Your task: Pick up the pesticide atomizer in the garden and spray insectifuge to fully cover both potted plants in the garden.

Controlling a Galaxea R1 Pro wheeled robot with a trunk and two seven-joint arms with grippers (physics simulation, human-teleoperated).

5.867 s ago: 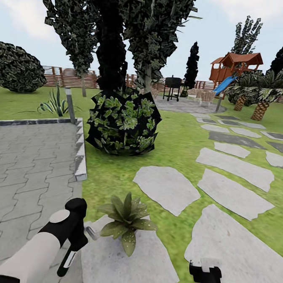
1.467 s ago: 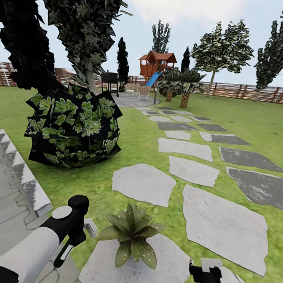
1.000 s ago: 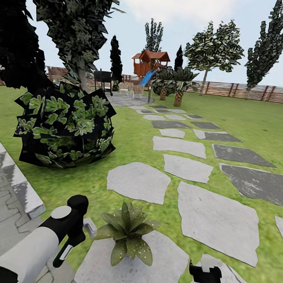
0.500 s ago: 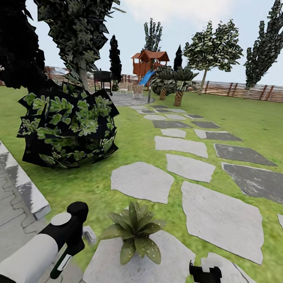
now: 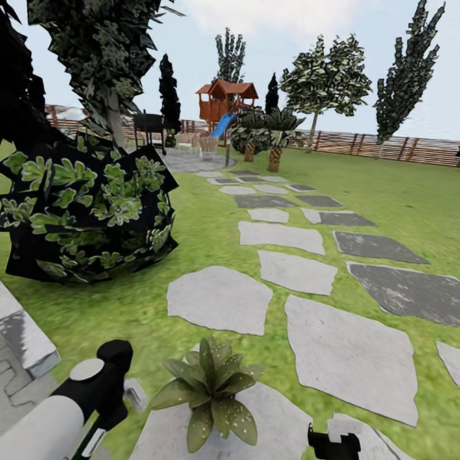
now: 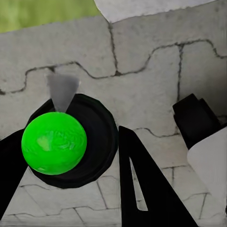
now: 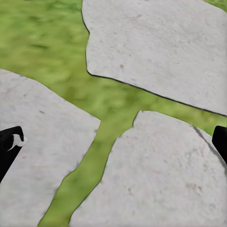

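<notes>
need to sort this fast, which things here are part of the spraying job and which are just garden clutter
Job:
- green-and-black atomizer bottle in left gripper
- small green rosette potted plant

Just there:
- big dark-leaved bush
- grey stepping stones
- red wooden playhouse
- black barbecue grill

lawn (image 5: 209, 235), stepping stones (image 5: 218, 299), wooden fence (image 5: 393, 148)

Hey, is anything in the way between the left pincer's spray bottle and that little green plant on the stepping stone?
Nothing visible. The left pincer holds the green-topped, dark-bodied pesticide atomizer beside the spiky green potted plant on the pale grey stepping stone, with just grass and stone between them.
</notes>
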